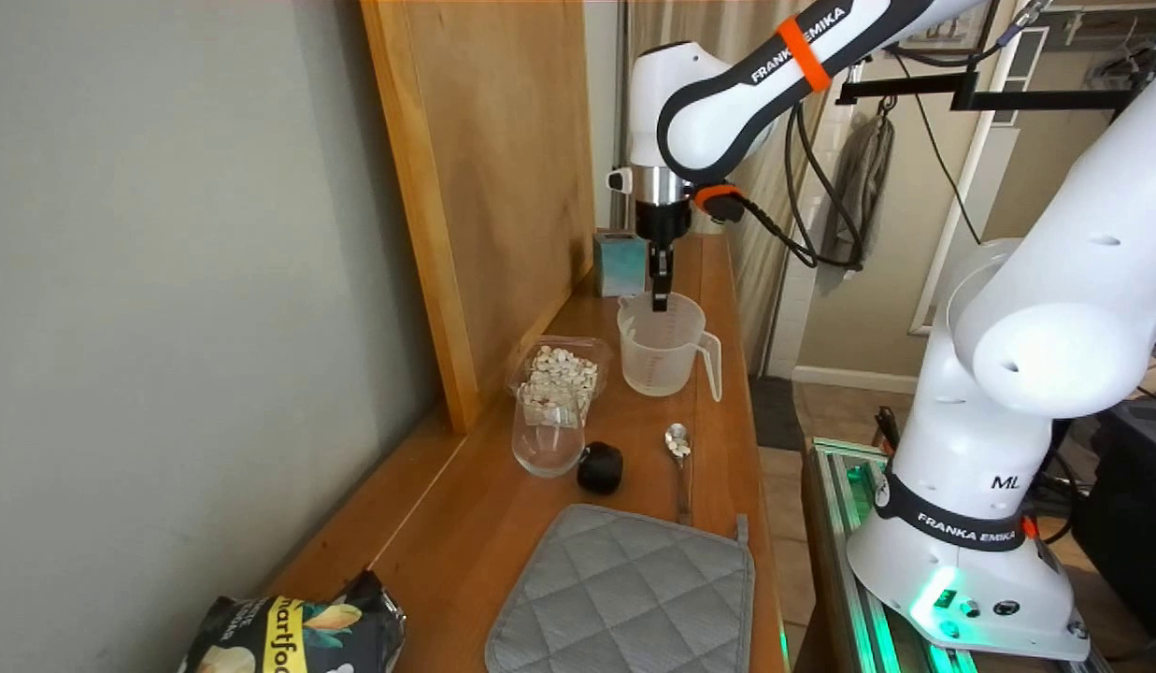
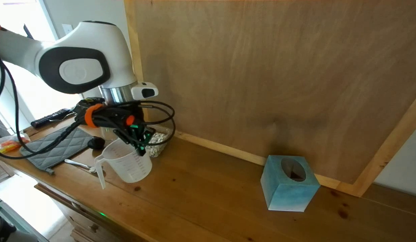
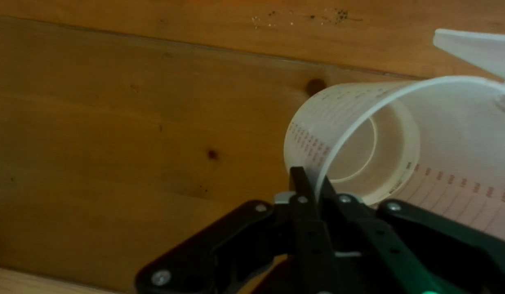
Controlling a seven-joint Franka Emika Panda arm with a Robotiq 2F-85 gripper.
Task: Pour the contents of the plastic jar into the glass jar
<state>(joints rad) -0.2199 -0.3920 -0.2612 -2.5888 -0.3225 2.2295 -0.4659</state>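
Your tool (image 3: 312, 176) tight on the measuring jug's (image 2: 131, 168) rim (image 3: 452, 79), open worktop (image 2: 201, 193) toward tissue box (image 2: 291, 196), "FRANKA EMIKA" on arm (image 1: 763, 93)

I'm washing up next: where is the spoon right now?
In an exterior view, the spoon lies just right of the picture's middle, between the plastic jar and the gray quilted pad, the small black object to its left.
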